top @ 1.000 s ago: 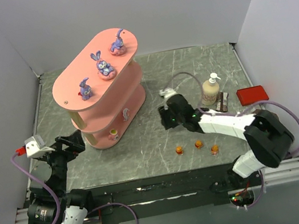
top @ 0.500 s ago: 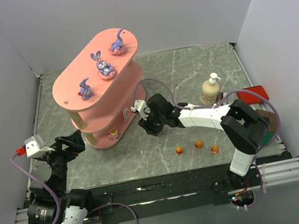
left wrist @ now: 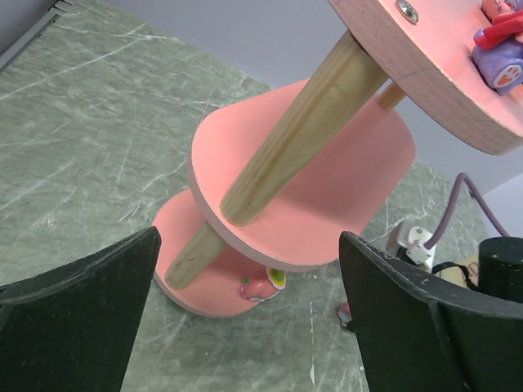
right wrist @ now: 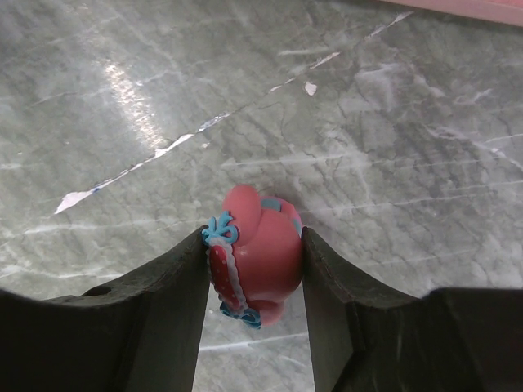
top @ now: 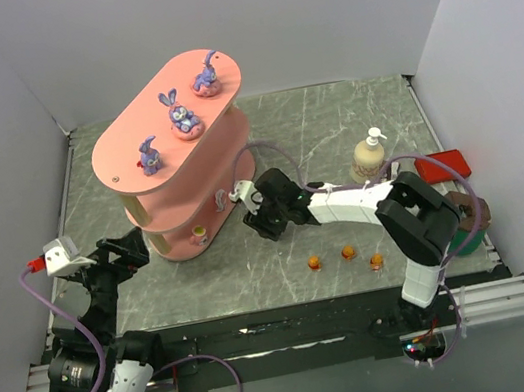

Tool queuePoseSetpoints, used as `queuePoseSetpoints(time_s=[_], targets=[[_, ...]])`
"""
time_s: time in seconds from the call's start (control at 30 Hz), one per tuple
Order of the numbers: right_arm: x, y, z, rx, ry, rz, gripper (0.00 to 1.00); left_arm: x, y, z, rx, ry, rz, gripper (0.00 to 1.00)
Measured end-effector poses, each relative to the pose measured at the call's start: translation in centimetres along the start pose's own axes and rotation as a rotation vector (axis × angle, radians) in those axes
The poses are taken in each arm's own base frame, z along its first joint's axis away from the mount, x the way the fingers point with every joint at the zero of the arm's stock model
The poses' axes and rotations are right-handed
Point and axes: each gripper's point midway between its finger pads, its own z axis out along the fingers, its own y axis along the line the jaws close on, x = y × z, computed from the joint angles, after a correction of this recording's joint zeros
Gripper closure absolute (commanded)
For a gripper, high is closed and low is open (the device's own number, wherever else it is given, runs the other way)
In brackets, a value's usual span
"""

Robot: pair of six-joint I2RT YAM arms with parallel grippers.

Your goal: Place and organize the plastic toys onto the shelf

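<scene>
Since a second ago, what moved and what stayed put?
The right gripper moved a little left and turned, near the foot of the shelf. It grips a pink toy; whether it already held it a second ago cannot be told. The left gripper, the three bunnies on top and the three orange toys did not move.

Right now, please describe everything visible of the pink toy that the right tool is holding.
The pink toy is small, rounded and glossy, like plastic, with two bumps on top, blue frilly trim and a red dotted patch. The right tool is shut on it, one black finger pressing each side. Below it lies the grey marbled table; whether it touches that surface cannot be told.
</scene>
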Motion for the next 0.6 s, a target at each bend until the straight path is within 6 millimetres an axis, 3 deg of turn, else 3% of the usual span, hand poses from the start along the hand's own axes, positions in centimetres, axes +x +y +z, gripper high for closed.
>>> queuePoseSetpoints(time_s=[0.27, 0.47, 0.6], targets=[[0.3, -0.2, 0.6, 0.007, 0.01, 0.017, 0.32, 0.0, 0.0, 0.0, 0.0, 0.001, 0.0, 0.04], [0.1, -0.7, 0.4, 0.05, -0.024, 0.038, 0.02, 0.0, 0.0, 0.0, -0.001, 0.0, 0.0, 0.04], [-0.1, -0.7, -1.4, 0.084, -0.103, 0.06, 0.0, 0.0, 0.0, 0.0, -0.001, 0.001, 0.0, 0.04]])
